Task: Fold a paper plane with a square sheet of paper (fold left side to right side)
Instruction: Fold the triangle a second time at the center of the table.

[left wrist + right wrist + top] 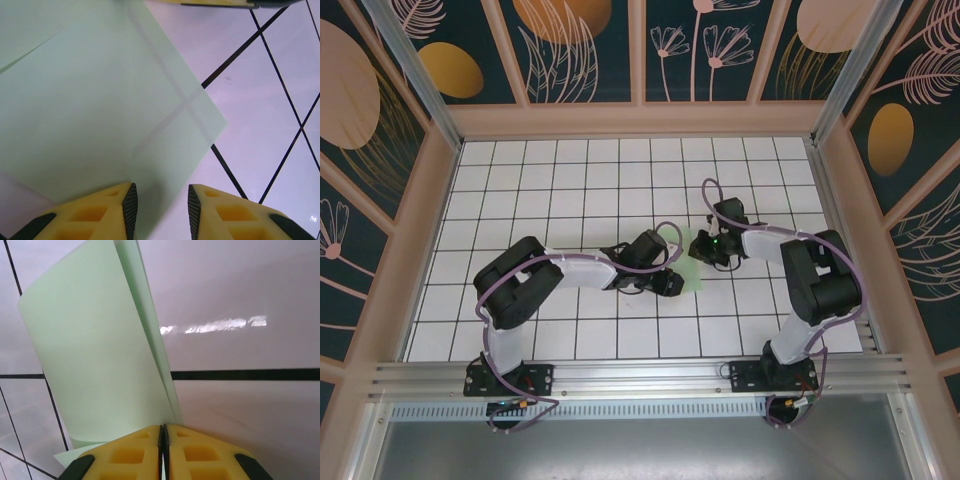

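The square sheet of paper (698, 272) is pale mint green and lies mid-table between my two grippers. In the right wrist view, the paper (95, 355) curls up in a doubled flap, and its edge runs into my right gripper (163, 432), which is shut on it. In the left wrist view the paper (100, 100) lies mostly flat, with grid lines showing through it. My left gripper (161, 205) stands open low over the sheet's near edge, its left finger above the paper and its right finger above bare tile. From above, the left gripper (672, 283) and the right gripper (703, 252) sit close together.
The floor is white tiles with black grid lines (570, 180), boxed in by beige-framed patterned walls (640, 120). An aluminium rail (640, 375) runs along the near edge at the arm bases. A yellow finger of the right gripper (215, 2) shows at the top of the left wrist view.
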`<state>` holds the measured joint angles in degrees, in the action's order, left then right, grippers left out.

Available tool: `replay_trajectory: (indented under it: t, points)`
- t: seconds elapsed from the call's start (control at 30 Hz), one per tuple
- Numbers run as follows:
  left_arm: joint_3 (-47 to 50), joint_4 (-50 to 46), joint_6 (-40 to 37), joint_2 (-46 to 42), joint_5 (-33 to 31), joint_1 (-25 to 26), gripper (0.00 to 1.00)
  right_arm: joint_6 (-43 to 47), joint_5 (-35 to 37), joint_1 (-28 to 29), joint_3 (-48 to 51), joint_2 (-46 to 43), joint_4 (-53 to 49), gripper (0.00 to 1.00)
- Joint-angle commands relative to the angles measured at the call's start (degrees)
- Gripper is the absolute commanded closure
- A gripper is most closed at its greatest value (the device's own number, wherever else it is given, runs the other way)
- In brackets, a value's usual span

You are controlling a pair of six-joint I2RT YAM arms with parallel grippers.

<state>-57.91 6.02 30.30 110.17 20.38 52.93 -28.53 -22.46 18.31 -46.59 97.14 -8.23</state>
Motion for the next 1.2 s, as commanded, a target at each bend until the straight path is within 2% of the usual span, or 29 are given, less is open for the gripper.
replay_trajectory:
  t: [0.0, 0.27, 0.43, 0.6, 0.73, 1.03, 1.17]
  points:
    - [1.8, -5.8, 0.4, 2.5, -0.3, 0.7, 0.64, 2.1, 4.4, -1.4, -1.9, 2.2, -1.0, 0.86]
    - [1.8, -5.3, 0.5, 2.2, -0.1, 0.7, 0.64, 3.5, 5.8, -2.7, -2.5, -2.0, -3.4, 0.85]
    - [1.8, -5.1, 0.5, 1.9, -0.2, 0.7, 0.64, 2.5, 0.4, -1.8, 0.3, -7.5, -3.7, 0.83]
    - [1.8, -5.1, 0.5, 1.7, -0.3, 0.7, 0.64, -2.3, -3.9, 1.4, 5.2, -10.0, -0.3, 0.84]
    - [1.6, -5.2, 0.5, 1.6, -0.2, 0.7, 0.64, -3.3, -4.2, 3.5, 5.7, -9.2, 1.1, 0.84]
    - [1.8, -5.5, -0.5, 1.0, 0.4, 0.7, 0.64, -2.8, -5.3, 4.2, 2.6, -2.9, 3.4, 0.84]
    - [1.8, -6.1, -1.5, 0.8, 0.8, 0.8, 0.64, -2.5, -3.7, 4.3, 1.2, -0.8, 2.1, 0.84]
